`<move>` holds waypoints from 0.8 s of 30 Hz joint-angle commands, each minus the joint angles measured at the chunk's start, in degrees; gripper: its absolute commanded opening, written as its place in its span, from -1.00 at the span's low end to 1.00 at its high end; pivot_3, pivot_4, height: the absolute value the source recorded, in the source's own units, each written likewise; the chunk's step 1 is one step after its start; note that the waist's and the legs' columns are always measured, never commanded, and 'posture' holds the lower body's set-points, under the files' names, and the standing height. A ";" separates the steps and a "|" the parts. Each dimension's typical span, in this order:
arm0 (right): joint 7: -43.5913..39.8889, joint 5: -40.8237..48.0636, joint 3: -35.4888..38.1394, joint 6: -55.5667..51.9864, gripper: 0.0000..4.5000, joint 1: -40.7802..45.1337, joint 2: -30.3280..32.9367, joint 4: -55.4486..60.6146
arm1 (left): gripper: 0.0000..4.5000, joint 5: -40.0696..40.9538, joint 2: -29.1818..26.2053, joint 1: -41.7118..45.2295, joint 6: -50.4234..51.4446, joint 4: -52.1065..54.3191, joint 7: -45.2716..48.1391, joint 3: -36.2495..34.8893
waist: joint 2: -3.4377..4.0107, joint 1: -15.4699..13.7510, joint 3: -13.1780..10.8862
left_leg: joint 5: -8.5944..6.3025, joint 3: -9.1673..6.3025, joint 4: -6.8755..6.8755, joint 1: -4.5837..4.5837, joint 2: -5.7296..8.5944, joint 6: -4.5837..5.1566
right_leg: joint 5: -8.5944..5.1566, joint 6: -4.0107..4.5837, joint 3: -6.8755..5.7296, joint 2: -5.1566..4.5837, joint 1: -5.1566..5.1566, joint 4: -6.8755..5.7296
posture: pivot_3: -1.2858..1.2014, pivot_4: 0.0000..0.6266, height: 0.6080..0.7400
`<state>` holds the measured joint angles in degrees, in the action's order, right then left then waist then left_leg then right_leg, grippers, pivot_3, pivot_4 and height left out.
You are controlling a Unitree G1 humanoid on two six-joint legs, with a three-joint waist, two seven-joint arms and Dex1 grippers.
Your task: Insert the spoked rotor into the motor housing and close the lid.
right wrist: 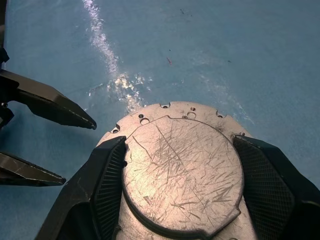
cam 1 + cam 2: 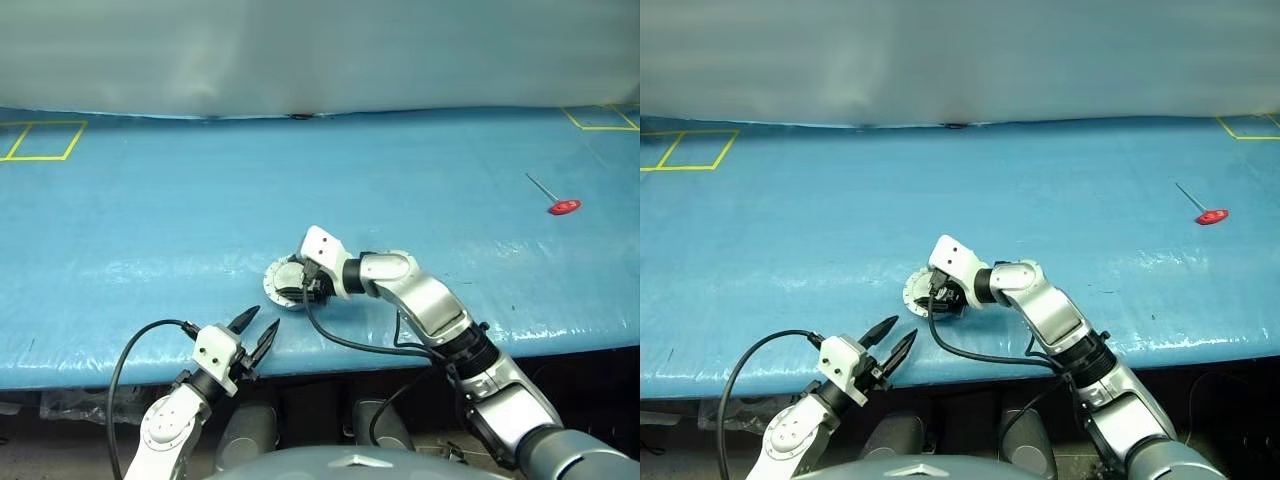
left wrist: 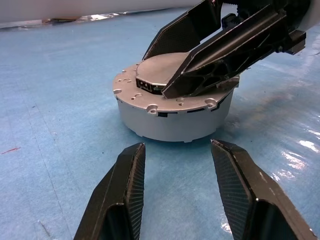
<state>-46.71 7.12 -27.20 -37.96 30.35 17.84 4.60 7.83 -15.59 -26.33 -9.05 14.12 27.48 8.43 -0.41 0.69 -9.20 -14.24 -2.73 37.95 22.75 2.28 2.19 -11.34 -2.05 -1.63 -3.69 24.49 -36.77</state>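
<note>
The motor housing (image 3: 170,125), a round silver-grey shell with a holed flange, stands on the blue table near its front edge. On top of it lies the lid (image 1: 182,170), its scratched flat silver face up. My right gripper (image 1: 179,142) reaches in from the right and is shut on the lid, one finger against each side of it. My left gripper (image 2: 260,320) hovers open at the table's front edge, a little short of the housing, pointing at its wall with nothing between its fingers (image 3: 125,185). The spoked rotor is hidden.
A red-handled tool (image 2: 563,207) lies far off on the right of the blue table (image 2: 150,230). Yellow tape outlines (image 2: 40,140) mark the far corners. A black cable (image 2: 350,340) hangs from my right wrist over the front edge.
</note>
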 commanded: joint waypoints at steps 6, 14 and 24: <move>-4.41 -0.35 0.10 5.23 0.36 3.87 1.18 -2.05 | 0.00 0.84 0.62 0.31 -1.42 -0.25 0.27 0.23 | 0.00 -0.03 -0.01 | 0.00 0.00 0.00 0.02 0.01 0.00 | 0.01 -0.01 0.00 -0.01 -0.01 0.00 | 0.03 -0.52 1.00; -4.97 -0.38 0.46 6.26 0.36 3.40 0.86 -4.25 | 0.00 1.03 0.81 0.32 -1.58 -0.96 0.63 0.34 | 0.00 -0.03 -0.01 | 0.00 0.00 -0.01 0.11 0.01 0.00 | 0.06 -0.08 -0.01 -0.01 -0.01 0.00 | 0.03 -0.52 1.00; -3.73 0.49 1.85 9.77 0.36 -3.03 -0.14 -3.97 | 0.00 1.43 0.92 0.73 -1.99 -2.19 1.80 0.32 | 0.01 -0.07 -0.01 | -0.01 -0.03 -0.01 0.07 0.01 -0.01 | 0.01 -0.02 -0.06 -0.04 0.00 0.03 | 0.03 -0.52 1.00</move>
<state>-49.96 7.13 -25.34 -28.85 28.11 17.73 -0.05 8.28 -14.90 -25.61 -9.56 11.59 28.85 8.54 -0.40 0.63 -9.20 -14.25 -2.76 37.94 22.83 2.29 2.19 -11.32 -2.07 -1.68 -3.74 24.47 -36.74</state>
